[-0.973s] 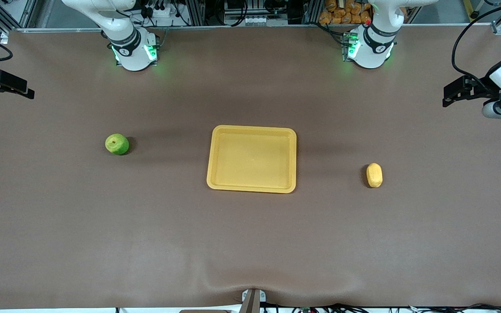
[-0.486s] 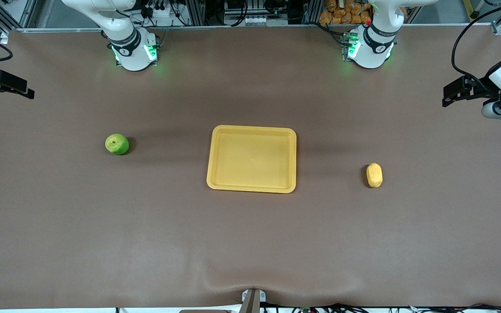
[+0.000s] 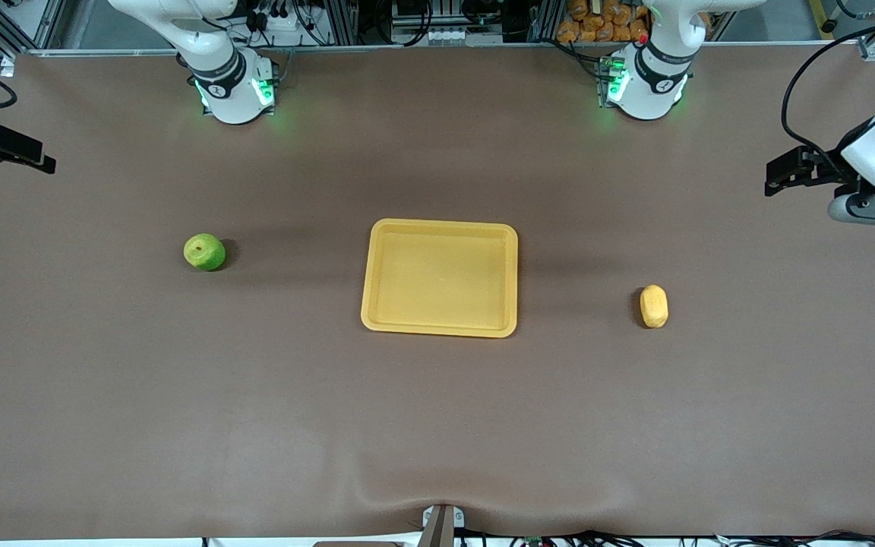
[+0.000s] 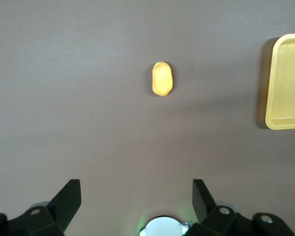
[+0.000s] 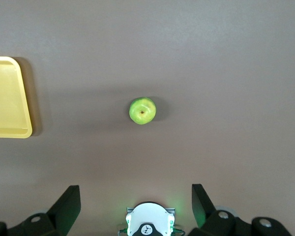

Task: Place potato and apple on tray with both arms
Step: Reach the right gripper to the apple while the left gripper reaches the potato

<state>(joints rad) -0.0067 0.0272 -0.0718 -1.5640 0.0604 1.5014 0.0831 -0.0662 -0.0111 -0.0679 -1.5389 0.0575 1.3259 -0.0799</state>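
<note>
Brown matting covers the whole table [image 3: 437, 425], smooth apart from a shallow ripple at the edge nearest the front camera. Along the edge where the arm bases stand runs a metal frame with cables, power strips and a heap of orange items [image 3: 597, 23].

Near the table's middle lies the yellow-orange tray [image 3: 440, 327], flat, with nothing in it. The green apple [image 3: 204, 251] sits on the mat toward the right arm's end, well apart from the tray, its stem dimple facing up. The pale potato [image 3: 654, 306] lies toward the left arm's end, also well apart from the tray and a little nearer the front camera than the apple.

Both grippers hang high over the table's ends. The left gripper [image 3: 783, 173] is over the mat at the left arm's end; its fingers [image 4: 69, 201] stand wide apart with nothing between them, the potato showing between them far below. The right gripper [image 3: 8, 148] is over the right arm's end, its fingers [image 5: 69, 204] likewise spread wide and empty, the apple showing far below.

Bare mat surrounds each fruit on every side, and wide open strips separate both from the tray's rim. The broad half of the table nearest the front camera holds no objects.
</note>
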